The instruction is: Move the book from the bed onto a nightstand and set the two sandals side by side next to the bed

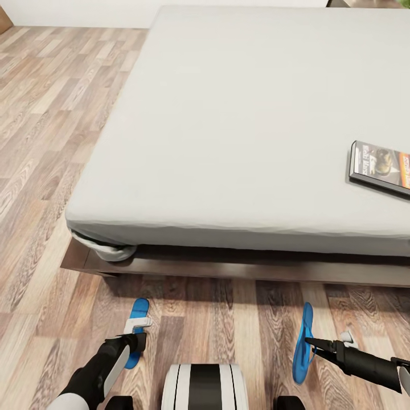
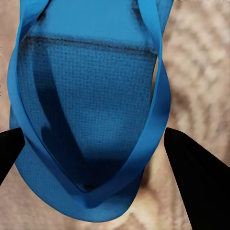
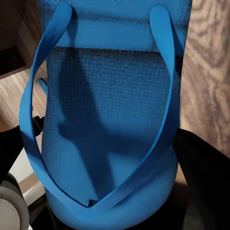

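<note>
Looking down over both arms: bed (image 1: 239, 114), smooth grey-white mattress on a dark wood frame, fills 12 o'clock. Book (image 1: 380, 168), thin, with an orange band, lies on the mattress at 3 o'clock, cut off by the picture's edge. Left gripper (image 1: 134, 341) pinches a flat blue sandal (image 1: 137, 322) lying on the plank floor (image 1: 228, 319) at 7 o'clock. Right gripper (image 1: 310, 343) pinches the other sandal (image 1: 302, 341), tilted on edge, at 5 o'clock. Sandals well apart; bare floor between them. Wrist views: woven-textured soles, smooth straps; dark fingers (image 2: 196, 182) and (image 3: 203, 177) flank each sandal.
</note>
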`<state>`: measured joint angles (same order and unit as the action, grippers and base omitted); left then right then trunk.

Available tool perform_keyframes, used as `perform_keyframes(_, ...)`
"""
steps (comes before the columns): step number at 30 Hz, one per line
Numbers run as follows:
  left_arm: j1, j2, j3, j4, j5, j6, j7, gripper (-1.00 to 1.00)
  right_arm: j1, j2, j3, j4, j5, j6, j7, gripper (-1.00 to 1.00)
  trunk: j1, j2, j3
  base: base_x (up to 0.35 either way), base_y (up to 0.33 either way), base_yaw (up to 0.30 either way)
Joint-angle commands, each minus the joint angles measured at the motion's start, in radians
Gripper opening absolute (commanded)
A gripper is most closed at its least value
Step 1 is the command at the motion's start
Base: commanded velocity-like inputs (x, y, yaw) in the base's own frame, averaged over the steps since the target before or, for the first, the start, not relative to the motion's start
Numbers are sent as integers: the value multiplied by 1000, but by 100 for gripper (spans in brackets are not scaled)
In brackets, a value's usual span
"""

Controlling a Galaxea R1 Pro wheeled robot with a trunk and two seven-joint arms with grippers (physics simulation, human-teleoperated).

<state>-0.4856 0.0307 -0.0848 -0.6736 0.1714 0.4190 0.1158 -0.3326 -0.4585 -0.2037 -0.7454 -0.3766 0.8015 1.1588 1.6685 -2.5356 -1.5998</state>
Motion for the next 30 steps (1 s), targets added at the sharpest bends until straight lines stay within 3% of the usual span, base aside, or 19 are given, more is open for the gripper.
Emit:
perform_keyframes(1,1,1,-5,43,13,-42,8,-100,0,0,0,0,-2,5,1,-100,0,0,3,0,0,0)
perform_keyframes(12,1,1,-6,43,13,-42,9,-100,0,0,0,0,-2,5,1,-100,-1,0,7,0,0,0)
perform_keyframes(15,1,1,-6,43,13,-42,8,-100,0,0,0,0,-2,5,1,-100,-2,1,19,0,0,0)
perform_keyframes(30,1,1,-7,43,12,-42,8,-100,0,0,0,0,-2,5,1,-100,-2,1,19,0,0,0)
